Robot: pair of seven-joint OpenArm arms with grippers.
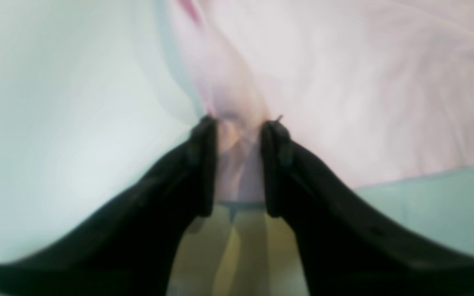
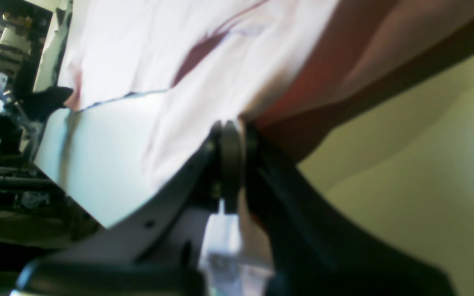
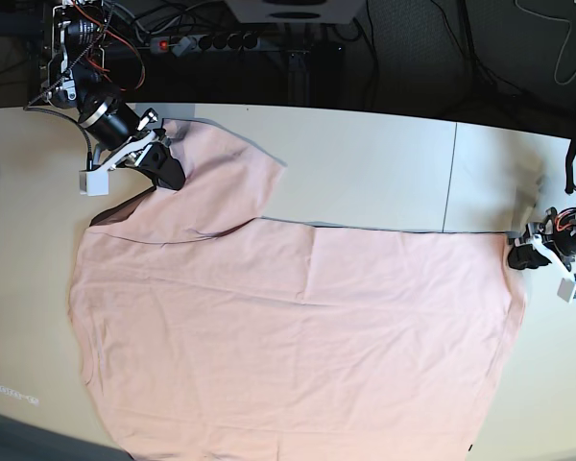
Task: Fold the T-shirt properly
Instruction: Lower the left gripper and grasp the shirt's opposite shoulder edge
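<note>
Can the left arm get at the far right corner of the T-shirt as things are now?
Probably yes: the left gripper is already at that T-shirt corner, cloth between its fingers, nothing blocking.

The left wrist view is smeared throughout: the T-shirt [image 1: 344, 82] shows only as a pale pink wash, and a dark red mark at its top edge cannot be made out. In the right wrist view the shirt's reddish streak is equally unreadable, and the small white label [image 2: 220, 230] is too soft to read. In the base view the shirt's lower hem runs off the bottom edge, and the right gripper [image 3: 165, 169] hides the cloth it pinches.
</note>
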